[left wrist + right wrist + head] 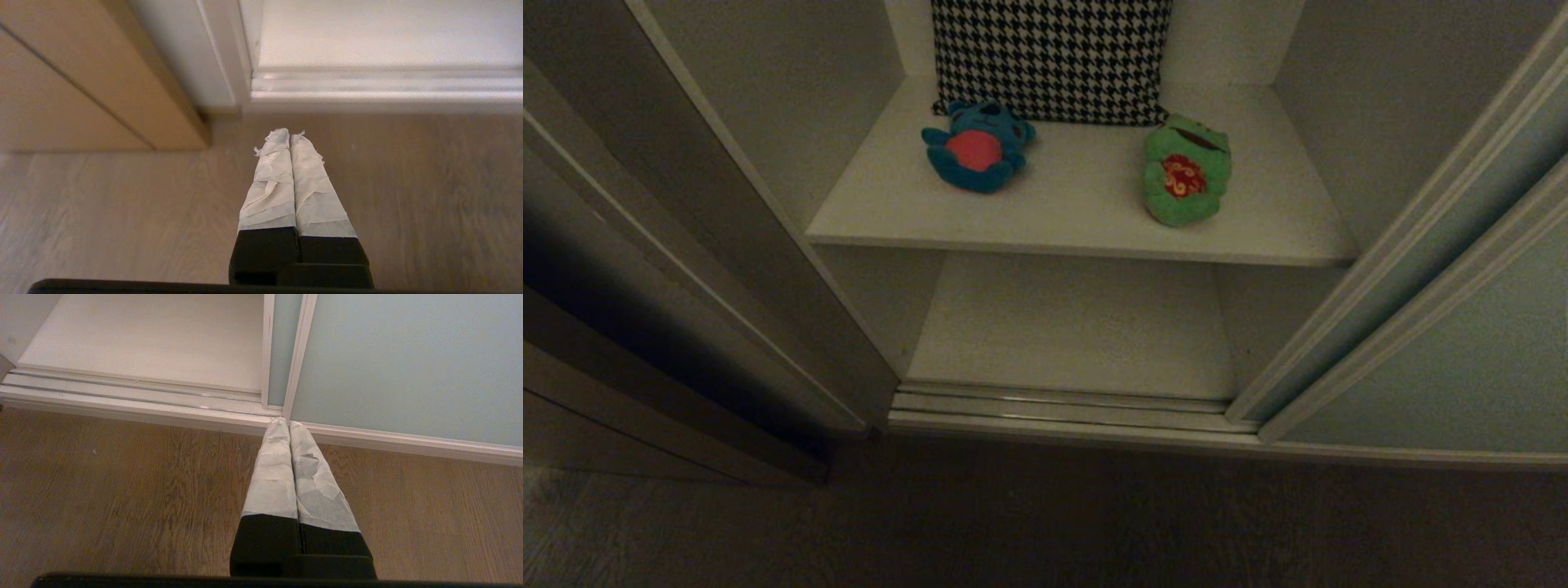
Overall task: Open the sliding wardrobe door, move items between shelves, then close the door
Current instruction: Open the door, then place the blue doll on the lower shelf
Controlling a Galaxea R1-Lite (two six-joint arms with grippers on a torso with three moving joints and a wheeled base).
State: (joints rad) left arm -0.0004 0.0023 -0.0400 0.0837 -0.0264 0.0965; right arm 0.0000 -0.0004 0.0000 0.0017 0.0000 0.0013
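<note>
The wardrobe stands open in the head view. Its pale grey-green sliding wardrobe door (pixel 1462 359) is pushed to the right, overlapping its twin. On the upper white shelf (pixel 1086 220) lie a blue plush toy with a red belly (pixel 977 145) and a green frog plush (pixel 1186 170). The lower shelf (pixel 1078 327) is bare. Neither arm shows in the head view. My left gripper (pixel 289 134) hangs shut and empty over the wood floor near the wardrobe's left corner. My right gripper (pixel 288 422) is shut and empty, above the floor by the door's (pixel 408 359) frame edge.
A black-and-white houndstooth pillow (pixel 1052 57) leans against the back wall behind the toys. A pale side panel (pixel 645 310) flanks the opening on the left. Metal sliding tracks (pixel 1054 404) run along the wardrobe's threshold above the wood floor (pixel 1045 531).
</note>
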